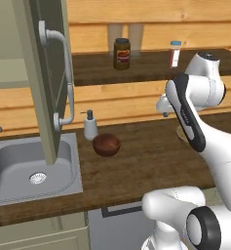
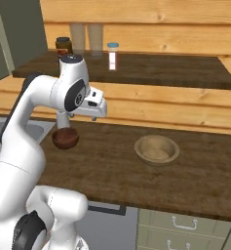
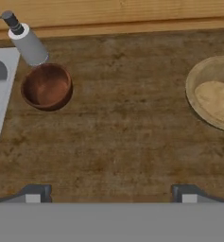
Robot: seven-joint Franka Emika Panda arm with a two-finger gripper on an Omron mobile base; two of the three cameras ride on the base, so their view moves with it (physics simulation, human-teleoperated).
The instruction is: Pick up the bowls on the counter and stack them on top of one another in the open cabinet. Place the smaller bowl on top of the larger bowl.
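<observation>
The small dark reddish-brown bowl [image 1: 106,145] [image 2: 65,138] [image 3: 46,86] sits upright on the wood-plank counter [image 1: 146,161], near the sink. The wide tan wooden bowl [image 2: 157,149] [image 3: 217,94] rests further right; in the left base view my arm covers most of it. My gripper [image 3: 112,193] is open and holds nothing. It hangs above the counter between the two bowls, looking straight down. The olive-green cabinet door [image 1: 44,73] with its grey bar handle [image 1: 64,73] stands open at the upper left, with the pale interior [image 1: 7,44] beside it.
A grey steel sink [image 1: 29,171] lies left of the counter. A soap dispenser [image 1: 90,124] [image 3: 26,40] stands just behind the small bowl. A dark wall shelf [image 2: 151,68] carries a brown jar [image 1: 122,52] and a small bottle [image 1: 175,52]. Drawers [image 2: 185,224] sit below the counter.
</observation>
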